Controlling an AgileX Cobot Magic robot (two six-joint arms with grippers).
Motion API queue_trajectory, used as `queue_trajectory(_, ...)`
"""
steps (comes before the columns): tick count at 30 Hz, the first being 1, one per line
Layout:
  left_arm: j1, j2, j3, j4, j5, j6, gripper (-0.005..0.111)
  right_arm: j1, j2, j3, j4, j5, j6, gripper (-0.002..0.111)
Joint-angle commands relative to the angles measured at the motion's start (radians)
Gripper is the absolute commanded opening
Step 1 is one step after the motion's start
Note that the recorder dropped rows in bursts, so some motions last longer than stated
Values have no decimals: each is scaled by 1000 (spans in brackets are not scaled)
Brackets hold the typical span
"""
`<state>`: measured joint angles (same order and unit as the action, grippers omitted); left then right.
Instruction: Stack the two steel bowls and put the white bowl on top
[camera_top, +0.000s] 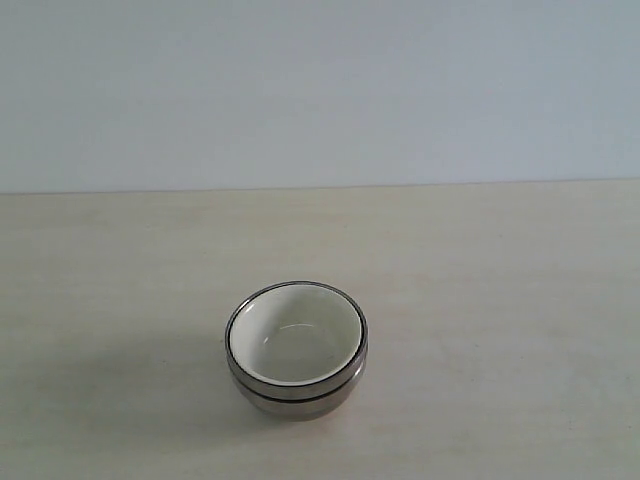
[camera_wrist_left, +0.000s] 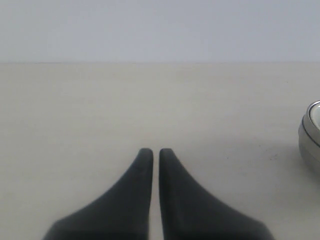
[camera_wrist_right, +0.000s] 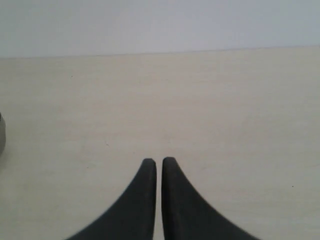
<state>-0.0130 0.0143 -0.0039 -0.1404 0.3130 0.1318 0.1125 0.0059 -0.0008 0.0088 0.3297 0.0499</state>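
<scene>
The two steel bowls (camera_top: 297, 392) stand nested one in the other on the table's near middle, with a dark seam between their rims. The white bowl (camera_top: 295, 335) sits inside the upper one, its cream inside facing up and its outside pattern hidden. A sliver of the stack shows in the left wrist view as a steel edge (camera_wrist_left: 310, 142), and in the right wrist view as a grey edge (camera_wrist_right: 1, 135). My left gripper (camera_wrist_left: 156, 151) is shut over bare table. My right gripper (camera_wrist_right: 159, 161) is shut too, holding nothing. Neither arm appears in the exterior view.
A pale wooden table (camera_top: 500, 300) runs to a plain light wall (camera_top: 320, 90) at the back. Nothing else stands on it.
</scene>
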Motion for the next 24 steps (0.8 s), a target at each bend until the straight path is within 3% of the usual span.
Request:
queue_trajectory(1, 3, -7, 4, -8, -2, -9, 4, -4, -6, 1, -71, -3, 22, 0)
queue_trajectory(24, 3, -7, 4, -8, -2, -9, 4, 4, -6, 1, -40, 25, 21, 0)
